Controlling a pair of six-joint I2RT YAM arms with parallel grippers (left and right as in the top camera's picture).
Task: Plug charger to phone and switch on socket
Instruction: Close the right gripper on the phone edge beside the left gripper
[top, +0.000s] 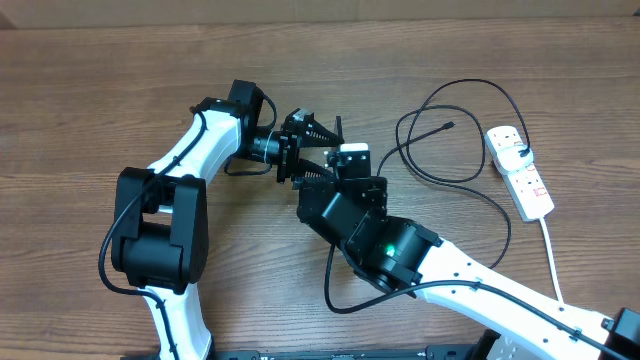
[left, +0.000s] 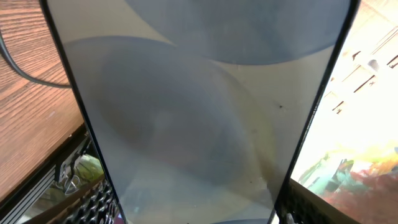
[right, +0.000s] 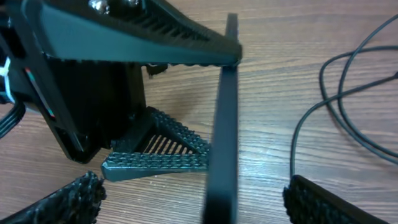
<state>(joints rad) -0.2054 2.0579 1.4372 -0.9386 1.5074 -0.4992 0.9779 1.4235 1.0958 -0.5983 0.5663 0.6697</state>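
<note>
The left claw (top: 322, 148) pinches the phone (left: 199, 112). It is thin, with dark edges and a pale grey screen. The right claw (right: 199, 193) is spread wide.

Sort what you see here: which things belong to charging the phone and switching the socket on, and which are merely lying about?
Job: phone, in the left hand; charger; socket.
Lying about: nothing I can see; only the wooden table.
</note>
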